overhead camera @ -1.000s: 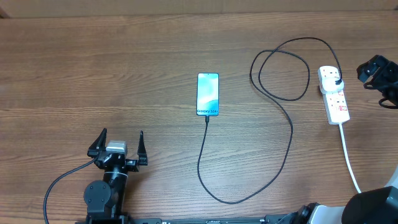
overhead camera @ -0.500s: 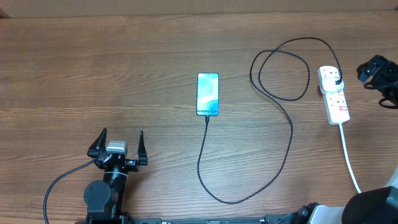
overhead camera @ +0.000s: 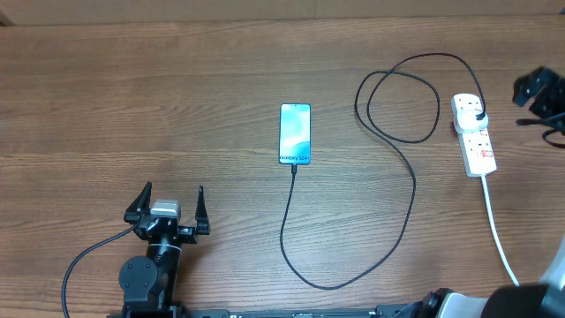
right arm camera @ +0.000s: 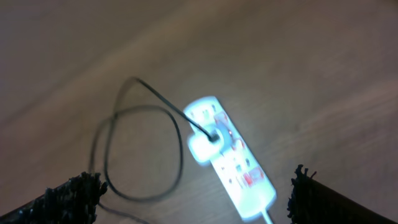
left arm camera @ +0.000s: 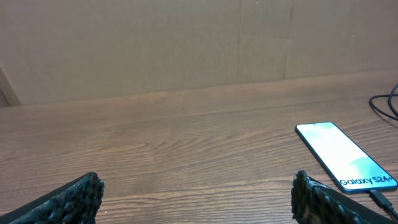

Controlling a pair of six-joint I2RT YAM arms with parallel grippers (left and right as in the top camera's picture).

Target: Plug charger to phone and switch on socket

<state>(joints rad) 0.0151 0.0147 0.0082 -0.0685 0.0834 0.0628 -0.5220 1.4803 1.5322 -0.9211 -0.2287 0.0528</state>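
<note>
The phone lies screen-up and lit at the table's middle, also seen in the left wrist view. The black charger cable runs from the phone's near end, curves toward the front, and loops back to its plug, which sits in the white socket strip on the right. My left gripper rests open at the front left, well short of the phone, with nothing between its fingers. My right gripper hangs open above the socket, blurred; the arm shows at the right edge.
The socket's thick white cord trails toward the front right edge. A plain wall rises behind the table. Bare wood lies between my left gripper and the phone.
The right arm has shifted a little toward the right edge and away from the socket. The left arm, phone, cable and socket have not moved.
</note>
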